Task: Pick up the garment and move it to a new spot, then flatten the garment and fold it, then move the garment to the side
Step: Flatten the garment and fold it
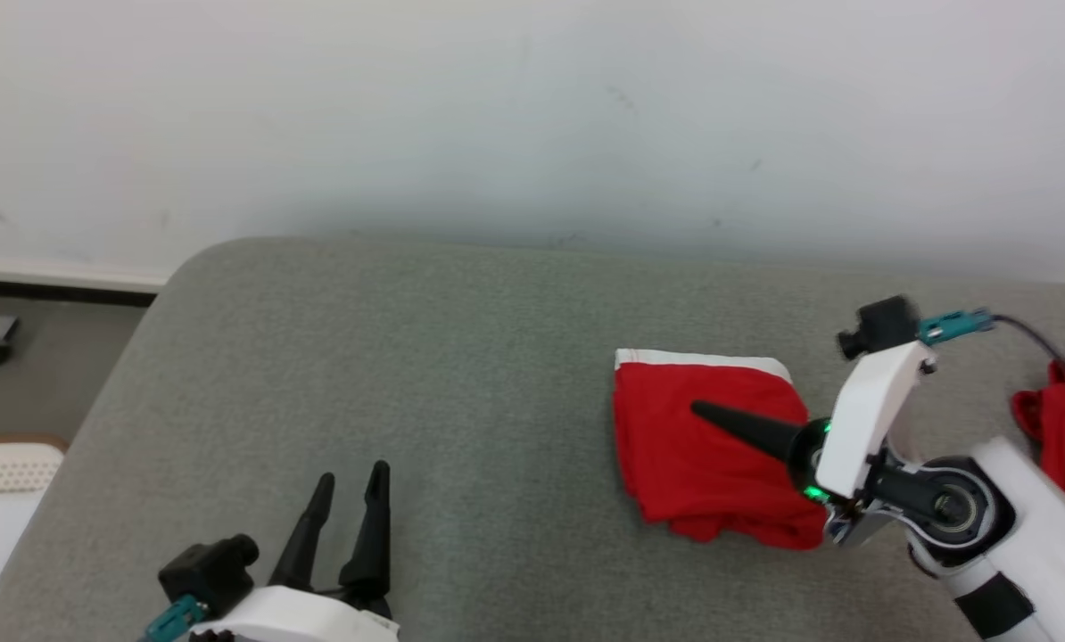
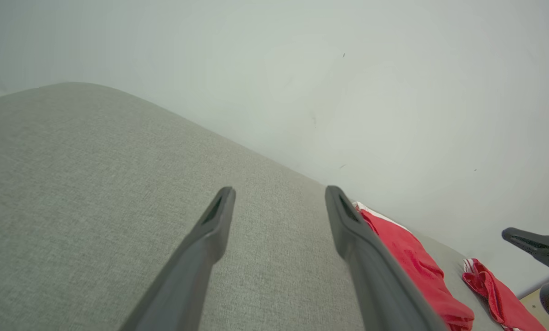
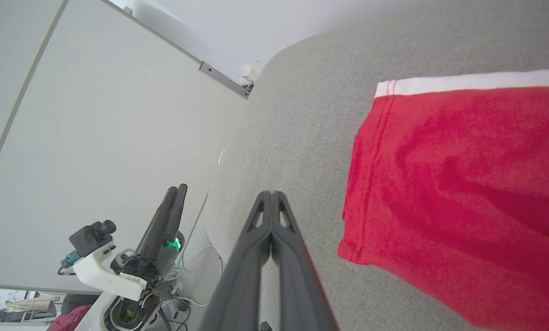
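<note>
Two grippers, neither holding anything: right gripper (image 1: pixel 695 408) fingers pressed together, tip over the folded red garment (image 1: pixel 675 464); left gripper (image 1: pixel 352 473) spread wide, well apart. Garment lies on the grey cushion (image 1: pixel 408 357), right of centre. Another red cloth (image 1: pixel 1063 419) far right.

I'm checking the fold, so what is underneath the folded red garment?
The folded red garment lies on the grey cushion, which shows beside it. Its lower layers and the cushion directly beneath are covered.
</note>
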`<state>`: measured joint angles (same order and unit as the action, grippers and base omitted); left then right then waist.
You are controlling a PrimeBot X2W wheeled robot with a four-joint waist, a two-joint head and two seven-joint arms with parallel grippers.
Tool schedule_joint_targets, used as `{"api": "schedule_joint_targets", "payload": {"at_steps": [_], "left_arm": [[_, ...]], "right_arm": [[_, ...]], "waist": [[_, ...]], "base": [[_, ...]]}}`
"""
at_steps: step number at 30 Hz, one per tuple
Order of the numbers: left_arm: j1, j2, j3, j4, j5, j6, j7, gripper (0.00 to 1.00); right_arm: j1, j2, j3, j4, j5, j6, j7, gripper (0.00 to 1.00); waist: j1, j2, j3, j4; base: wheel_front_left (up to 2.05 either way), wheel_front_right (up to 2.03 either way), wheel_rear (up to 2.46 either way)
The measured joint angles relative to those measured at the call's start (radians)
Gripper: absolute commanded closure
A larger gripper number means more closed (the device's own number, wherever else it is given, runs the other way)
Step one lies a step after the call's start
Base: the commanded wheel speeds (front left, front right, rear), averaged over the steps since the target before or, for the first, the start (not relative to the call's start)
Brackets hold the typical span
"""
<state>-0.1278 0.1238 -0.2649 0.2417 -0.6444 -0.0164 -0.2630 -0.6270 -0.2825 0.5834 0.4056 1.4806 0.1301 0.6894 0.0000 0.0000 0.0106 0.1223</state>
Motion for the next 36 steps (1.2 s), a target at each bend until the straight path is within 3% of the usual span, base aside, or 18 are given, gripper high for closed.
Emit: {"api": "schedule_joint_targets", "payload": {"at_steps": [1, 2, 9, 13, 19, 23, 26, 36], "left_arm": [[0.001, 0.004, 0.004, -0.003, 0.003, 0.001, 0.000, 0.00], [0.001, 0.008, 0.007, -0.008, 0.004, 0.002, 0.000, 0.00], [-0.009, 0.030, 0.040, -0.043, 0.045, 0.008, 0.000, 0.00], [-0.019, 0.034, 0.074, -0.063, 0.074, 0.017, 0.000, 0.00], [-0.016, 0.036, 0.127, -0.091, 0.131, 0.008, 0.000, 0.00], [0.011, 0.024, 0.181, -0.106, 0.173, 0.008, 0.000, 0.00], [0.026, 0.012, 0.211, -0.117, 0.216, -0.026, 0.000, 0.00], [0.088, -0.052, 0.291, -0.092, 0.324, -0.081, 0.000, 0.00]], "right_arm": [[0.002, -0.012, -0.010, -0.024, -0.012, 0.000, -0.030, 0.16], [0.006, -0.025, -0.017, -0.049, -0.024, 0.000, -0.053, 0.00], [0.048, -0.082, -0.102, -0.158, -0.162, 0.000, -0.330, 0.00], [0.071, -0.105, -0.112, -0.228, -0.311, 0.000, -0.505, 0.00], [0.174, -0.137, -0.164, -0.224, -0.575, 0.000, -0.733, 0.00], [0.262, -0.096, -0.215, -0.207, -0.702, 0.000, -0.836, 0.00], [0.325, -0.053, -0.267, -0.192, -0.768, 0.000, -0.889, 0.00], [0.487, 0.071, -0.392, -0.185, -0.979, 0.000, -0.947, 0.00]], "waist": [[0.0000, 0.0000, -0.004, -0.009], [0.0000, 0.0000, -0.008, -0.019], [0.0000, 0.0000, -0.025, -0.089], [0.0000, 0.0000, -0.030, -0.125], [0.0000, 0.0000, -0.033, -0.171], [0.0000, 0.0000, -0.036, -0.199], [0.0000, 0.0000, -0.036, -0.216], [-0.0001, 0.0000, -0.036, -0.224]], "base": [[0.00, 0.00, 0.00], [0.00, 0.00, 0.00], [0.00, 0.00, 0.00], [0.00, 0.00, 0.00], [0.00, 0.00, 0.00], [0.00, 0.00, 0.00], [0.00, 0.00, 0.00], [0.00, 0.00, 0.00]]}}
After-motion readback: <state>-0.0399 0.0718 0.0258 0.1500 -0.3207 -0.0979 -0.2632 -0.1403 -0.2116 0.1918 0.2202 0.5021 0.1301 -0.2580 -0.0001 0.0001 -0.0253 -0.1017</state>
